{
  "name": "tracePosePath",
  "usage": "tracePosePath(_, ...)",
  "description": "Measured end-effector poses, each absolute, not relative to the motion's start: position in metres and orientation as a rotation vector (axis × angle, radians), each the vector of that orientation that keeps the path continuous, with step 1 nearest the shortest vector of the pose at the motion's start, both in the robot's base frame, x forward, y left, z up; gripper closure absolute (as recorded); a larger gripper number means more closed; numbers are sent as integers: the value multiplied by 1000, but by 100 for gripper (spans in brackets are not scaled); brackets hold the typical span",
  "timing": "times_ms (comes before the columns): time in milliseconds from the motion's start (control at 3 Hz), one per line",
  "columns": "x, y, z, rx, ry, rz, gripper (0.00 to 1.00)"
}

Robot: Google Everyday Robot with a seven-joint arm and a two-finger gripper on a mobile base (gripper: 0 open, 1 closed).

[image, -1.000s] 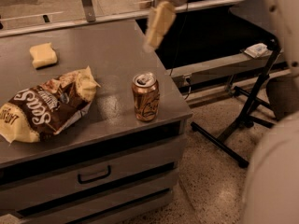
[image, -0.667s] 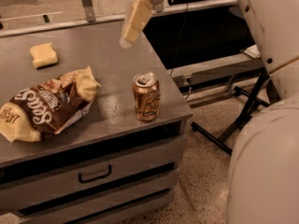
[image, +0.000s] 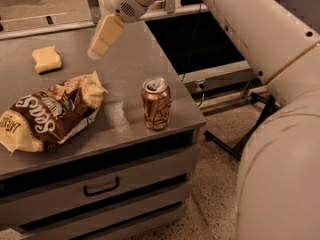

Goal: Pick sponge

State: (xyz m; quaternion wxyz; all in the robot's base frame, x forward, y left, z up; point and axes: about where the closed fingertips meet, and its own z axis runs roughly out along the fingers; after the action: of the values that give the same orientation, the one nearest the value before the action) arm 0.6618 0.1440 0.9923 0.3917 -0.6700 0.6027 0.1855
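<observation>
My gripper (image: 96,50) hangs over the table (image: 125,129), fully open. The sponge (image: 47,59) lies flat nearby, behind the bag (image: 50,113), touching nothing. It's probably light and squashy, so I'd pinch gently across its middle.

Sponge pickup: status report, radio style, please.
Gripper aloft, image-right of sponge, not touching. Sponge flat on table, ungrasped. Chip bag, can off the path.
</observation>
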Motion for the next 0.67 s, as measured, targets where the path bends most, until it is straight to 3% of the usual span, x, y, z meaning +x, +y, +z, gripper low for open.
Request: tracePosePath(667, 676, 150, 990, -1678, 1519, 482, 0)
